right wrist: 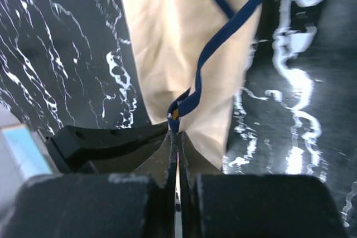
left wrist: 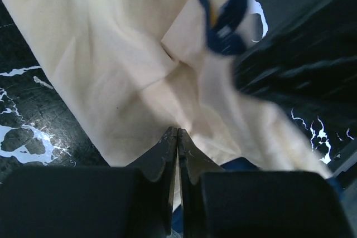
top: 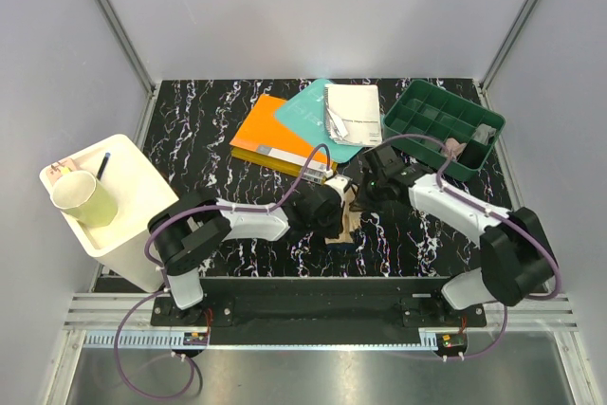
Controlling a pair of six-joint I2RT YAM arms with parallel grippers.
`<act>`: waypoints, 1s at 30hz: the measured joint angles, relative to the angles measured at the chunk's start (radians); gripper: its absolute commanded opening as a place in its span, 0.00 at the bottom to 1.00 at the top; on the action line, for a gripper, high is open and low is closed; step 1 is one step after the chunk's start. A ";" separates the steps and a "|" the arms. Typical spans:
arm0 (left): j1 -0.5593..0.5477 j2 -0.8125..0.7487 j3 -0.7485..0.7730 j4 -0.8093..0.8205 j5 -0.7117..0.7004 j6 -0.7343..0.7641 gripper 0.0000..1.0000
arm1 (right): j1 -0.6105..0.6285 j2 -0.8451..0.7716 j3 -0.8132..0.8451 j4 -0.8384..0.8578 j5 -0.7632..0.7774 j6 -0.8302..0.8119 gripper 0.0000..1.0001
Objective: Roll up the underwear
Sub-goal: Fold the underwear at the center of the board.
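Briefs (left wrist: 111,65): beige, navy-edged, lying creased on bench (right wrist: 61,54).
Left pincer (left wrist: 177,140): pinching the cloth.
Right pincer (right wrist: 177,137): clamping the navy hem.

Orange book (top: 266,135), teal book (top: 305,113), green tray (top: 465,100), perhaps cup (top: 83,198)

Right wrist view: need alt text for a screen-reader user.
The right arm's jaws are shut on the navy-edged corner of the beige underwear, seen from just behind them. The fabric stretches away from the camera over a black, white-veined tabletop.
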 measured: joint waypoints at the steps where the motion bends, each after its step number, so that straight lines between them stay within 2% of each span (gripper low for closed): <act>1: 0.000 0.000 -0.003 0.005 0.002 0.000 0.09 | 0.011 0.020 0.004 0.010 -0.007 0.002 0.00; 9: 0.006 0.001 -0.017 0.036 0.022 -0.008 0.12 | 0.067 0.144 0.005 0.079 -0.040 0.030 0.00; 15: 0.012 -0.017 -0.023 0.025 0.022 -0.007 0.29 | 0.067 0.188 -0.005 0.105 -0.031 0.037 0.00; 17: 0.012 -0.043 -0.031 0.002 0.018 -0.006 0.31 | 0.068 0.202 -0.006 0.111 -0.029 0.040 0.00; 20: 0.011 -0.105 -0.059 -0.024 0.017 -0.008 0.31 | 0.068 0.226 -0.006 0.123 -0.023 0.042 0.00; 21: 0.010 -0.174 -0.095 -0.035 0.014 -0.016 0.30 | 0.068 0.238 -0.006 0.131 -0.022 0.043 0.00; 25: 0.010 -0.189 -0.109 -0.038 0.009 -0.032 0.27 | 0.068 0.240 -0.006 0.137 -0.022 0.042 0.00; 28: 0.010 -0.180 -0.117 -0.053 0.003 -0.046 0.21 | 0.068 0.240 -0.006 0.138 -0.022 0.043 0.00; 30: 0.010 -0.164 -0.117 -0.058 -0.008 -0.054 0.13 | 0.068 0.240 -0.006 0.138 -0.022 0.043 0.00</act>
